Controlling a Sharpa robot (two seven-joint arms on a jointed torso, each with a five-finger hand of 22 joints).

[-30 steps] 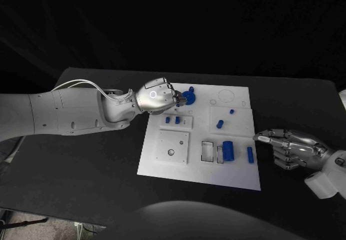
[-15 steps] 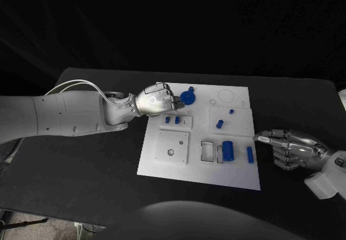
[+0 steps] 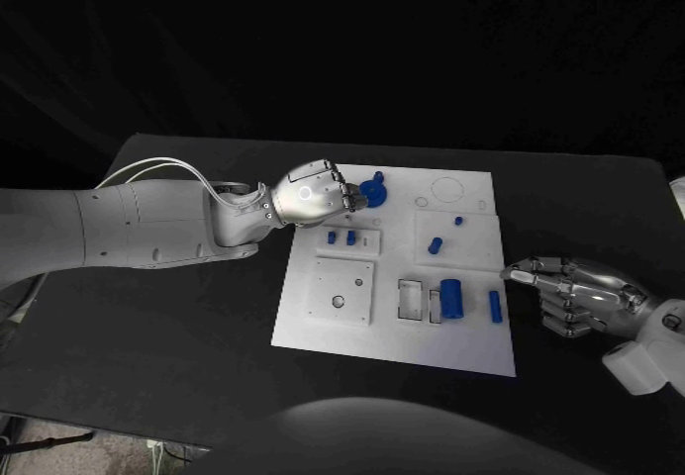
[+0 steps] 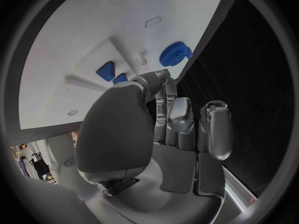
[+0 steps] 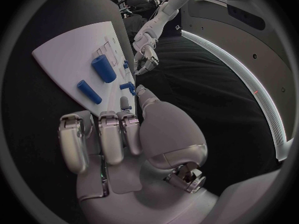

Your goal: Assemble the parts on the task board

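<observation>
Left arm (image 3: 129,226) showing white shell, thin white cables (image 3: 157,168) near wrist; both hands gleaming silver: left hand (image 3: 317,194), right hand (image 3: 582,291).

A black table (image 3: 171,346) (matte, rounded corners) stands before a dark backdrop

Drawn back from the blue gear (image 3: 374,188) toward the task board's (image 3: 385,346) left edge half a second ago, left hand (image 3: 317,193) now returned a little toward the gear at the board's far edge, fingertips just beside it, contact impossible to tell.
</observation>
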